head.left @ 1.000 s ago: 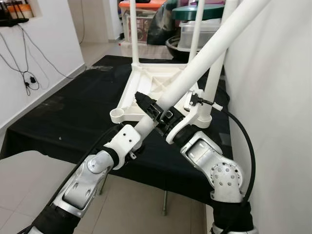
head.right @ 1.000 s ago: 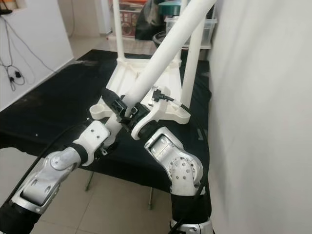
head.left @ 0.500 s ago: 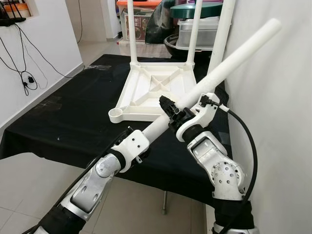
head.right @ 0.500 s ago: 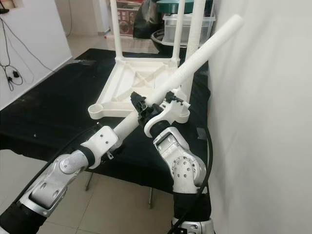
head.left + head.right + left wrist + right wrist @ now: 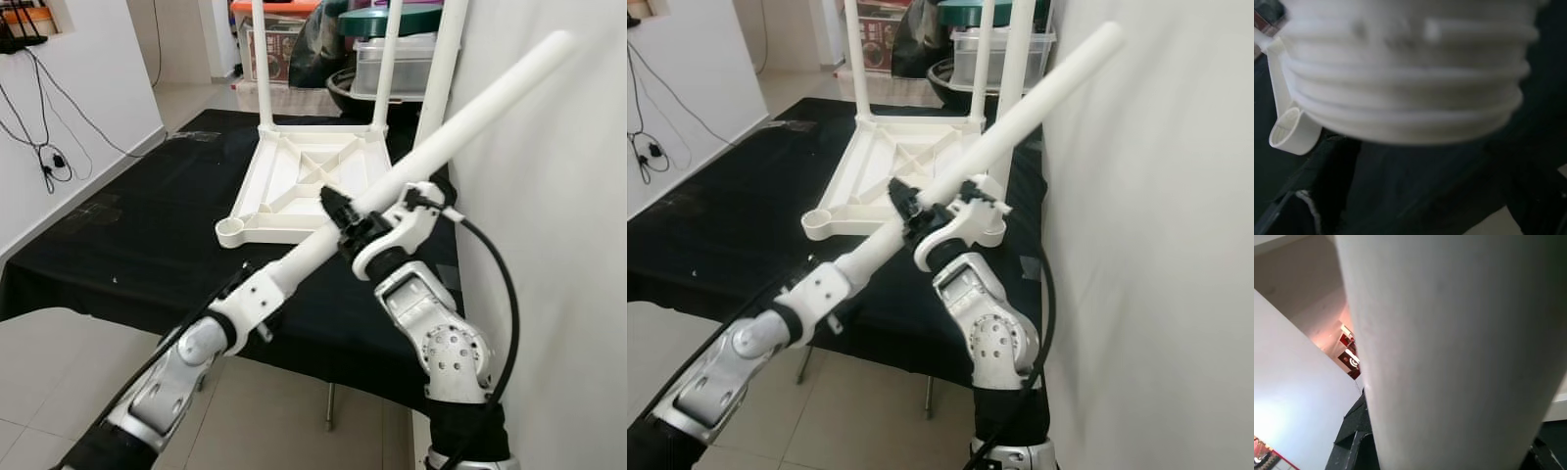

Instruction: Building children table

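Honestly can't read any text, labels or numbers anywhere here. The red and white patches far off in the right wrist view might be signs, but they're way too blurry to make out.

The right arm (image 5: pixel 431 333) is silver metal with a round joint full of small screw holes. A black cable (image 5: pixel 500 294) loops beside it. The left arm (image 5: pixel 186 362) is silver too, with a white wrist block.

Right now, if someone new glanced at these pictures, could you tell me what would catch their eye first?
First, the long white table leg, slanting up across the scene toward the white wall, held at mid-length by the right gripper, with the left gripper open at its low end. Behind it, the upturned white tabletop lies on the black cloth with three legs already standing and one near corner socket open.
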Robot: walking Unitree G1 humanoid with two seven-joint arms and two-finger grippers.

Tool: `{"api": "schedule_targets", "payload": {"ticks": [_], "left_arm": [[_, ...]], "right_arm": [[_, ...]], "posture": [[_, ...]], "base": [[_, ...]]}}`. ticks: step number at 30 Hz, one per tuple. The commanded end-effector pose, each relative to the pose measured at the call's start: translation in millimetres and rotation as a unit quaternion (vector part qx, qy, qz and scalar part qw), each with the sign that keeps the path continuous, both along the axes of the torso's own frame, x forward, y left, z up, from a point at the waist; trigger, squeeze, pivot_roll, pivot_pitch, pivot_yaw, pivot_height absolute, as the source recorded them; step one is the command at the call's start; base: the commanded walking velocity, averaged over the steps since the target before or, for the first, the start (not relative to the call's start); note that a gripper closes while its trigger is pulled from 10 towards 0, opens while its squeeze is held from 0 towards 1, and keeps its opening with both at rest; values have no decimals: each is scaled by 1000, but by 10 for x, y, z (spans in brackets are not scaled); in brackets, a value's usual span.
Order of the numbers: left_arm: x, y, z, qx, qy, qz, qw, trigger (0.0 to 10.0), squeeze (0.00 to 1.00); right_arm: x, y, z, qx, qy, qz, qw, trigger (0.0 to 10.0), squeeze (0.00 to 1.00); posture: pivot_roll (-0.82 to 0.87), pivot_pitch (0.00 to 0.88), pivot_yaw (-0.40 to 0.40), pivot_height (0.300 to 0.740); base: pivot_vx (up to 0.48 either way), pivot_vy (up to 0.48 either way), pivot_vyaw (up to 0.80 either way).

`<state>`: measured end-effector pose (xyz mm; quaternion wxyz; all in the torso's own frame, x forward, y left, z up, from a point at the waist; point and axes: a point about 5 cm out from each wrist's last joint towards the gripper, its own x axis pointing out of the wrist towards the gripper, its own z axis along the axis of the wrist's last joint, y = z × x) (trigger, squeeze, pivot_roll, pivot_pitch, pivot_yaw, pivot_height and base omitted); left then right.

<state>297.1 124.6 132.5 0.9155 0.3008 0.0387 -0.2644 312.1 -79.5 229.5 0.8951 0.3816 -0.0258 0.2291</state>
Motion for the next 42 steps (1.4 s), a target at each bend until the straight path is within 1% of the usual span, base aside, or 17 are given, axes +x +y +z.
{"api": "schedule_targets", "payload": {"ticks": [1, 2, 7, 8, 11, 12, 15, 16, 18, 21, 23, 24, 26, 28, 32, 35, 42], "left_arm": [[-28, 44, 91, -37, -4, -8, 999, 10000, 1000], [-69, 43, 149, -54, -4, -20, 998, 10000, 1000], [-203, 25, 242, -76, -7, -59, 995, 10000, 1000], [-390, -44, 293, -89, -14, -111, 990, 10000, 1000], [-460, -64, 285, -90, -14, -119, 989, 10000, 1000], [-498, -72, 275, -91, -14, -121, 988, 10000, 1000], [-609, 24, 23, -45, 23, -93, 994, 10000, 1000], [-612, 83, -25, -37, 22, -68, 997, 10000, 0], [-608, 120, -42, -34, 18, -50, 998, 10000, 0], [-575, 252, -35, -72, 21, 23, 997, 10000, 0], [-534, 348, -24, -86, 17, 75, 993, 10000, 0], [-534, 348, -24, -86, 17, 75, 993, 10000, 0], [-495, 401, -3, -104, 11, 108, 989, 10000, 0], [-473, 412, 27, -118, 8, 119, 986, 10000, 0], [-473, 403, 40, -127, 9, 117, 985, 10000, 0], [-480, 397, 39, -129, 12, 106, 986, 10000, 0], [-475, 392, 27, -130, 17, 106, 986, 10000, 0]], "right_arm": [[-26, 132, 149, 32, -26, 13, 999, 0, 0], [-13, 100, 162, 24, -33, 3, 999, 0, 0], [33, 9, 189, 3, -49, -21, 999, 0, 0], [99, -83, 227, -23, -69, -48, 996, 0, 0], [138, -137, 260, -30, -78, -62, 995, 0, 0], [163, -172, 282, -34, -83, -70, 993, 0, 0], [218, -261, 430, -52, -122, -90, 987, 0, 0], [224, -278, 473, -61, -137, -92, 984, 0, 0], [225, -285, 495, -66, -145, -93, 983, 0, 0], [228, -295, 539, -89, -168, -93, 977, 0, 0], [200, -260, 563, -138, -208, -88, 964, 0, 0], [200, -260, 563, -138, -208, -88, 964, 0, 0], [149, -201, 568, -166, -243, -68, 953, 0, 0], [93, -152, 577, -174, -269, -47, 946, 0, 0], [63, -130, 587, -172, -284, -33, 943, 0, 0], [-16, -64, 605, -173, -317, 3, 933, 0, 0], [-26, -36, 577, -178, -324, 13, 929, 0, 0]], "posture": [[40, 0, 7, 740], [49, 0, 5, 740], [55, 0, 4, 740], [61, 0, 5, 740], [63, 0, 4, 740], [65, 0, 4, 740], [72, 0, -1, 740], [79, 0, -5, 740], [80, 0, -5, 740], [83, 0, -8, 740], [86, 0, -10, 740], [86, 0, -10, 740], [86, 0, -9, 740], [87, 0, -8, 740], [83, 0, -3, 740], [78, 0, 0, 740], [79, 0, -3, 740]], "base": [[0, 0, 0], [0, 0, 0], [0, 0, 0], [0, 0, 0], [0, 0, 0], [0, 0, 0], [0, 0, 0], [0, 0, 0], [0, 0, 0], [0, 0, 0], [0, 0, 0], [0, 0, 0], [0, 0, 0], [0, 0, 0], [0, 0, 0], [0, 0, 0], [0, 0, 0]]}}
